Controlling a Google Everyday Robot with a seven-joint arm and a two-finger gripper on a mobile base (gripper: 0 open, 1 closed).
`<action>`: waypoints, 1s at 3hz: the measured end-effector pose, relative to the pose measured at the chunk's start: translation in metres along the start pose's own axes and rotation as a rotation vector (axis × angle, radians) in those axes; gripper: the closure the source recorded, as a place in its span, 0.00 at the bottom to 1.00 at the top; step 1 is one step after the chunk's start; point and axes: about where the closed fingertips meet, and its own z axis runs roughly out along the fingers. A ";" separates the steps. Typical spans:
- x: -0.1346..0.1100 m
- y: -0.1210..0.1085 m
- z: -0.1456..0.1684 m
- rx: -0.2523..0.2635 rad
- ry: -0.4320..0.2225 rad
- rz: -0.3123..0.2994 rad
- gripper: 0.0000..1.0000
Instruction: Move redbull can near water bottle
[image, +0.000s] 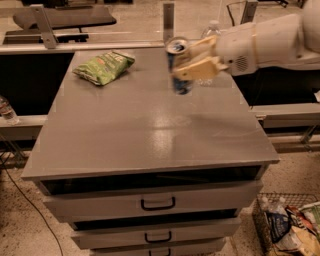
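The redbull can (176, 56) is a slim metal cylinder, silver and blue, with a round silver top facing up, and it stands upright in the grip of the end effector (183, 63). Two flat, beige, matte fingers (199, 69) are closed narrowly against the can's right side, one high near the rim and one across the middle of the body. The can's base is held clear above the surface (125, 130), over the far right part of it. The arm (270, 42) behind the fingers is smooth, white, rounded plastic, reaching in from the right. Just beyond it, near the far right corner, the water bottle (212, 29) shows its white cap and a little clear plastic shoulder; the rest is hidden by the arm. A crinkled green chip bag (104, 66) lies flat near the far left corner, well apart from the can. The surface is a plain grey, faintly glossy top of a cabinet, with a soft glare at its centre and grey drawers (150, 202) with thin black handles (158, 203) below. A small bottle (7, 111) stands at the left edge of view, and a wire basket (260, 220) of packets sits on the speckled floor (25, 230) at lower right.
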 end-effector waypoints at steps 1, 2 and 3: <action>0.023 -0.048 -0.056 0.125 0.014 0.020 1.00; 0.057 -0.087 -0.089 0.218 -0.016 0.062 1.00; 0.090 -0.125 -0.097 0.279 -0.056 0.080 1.00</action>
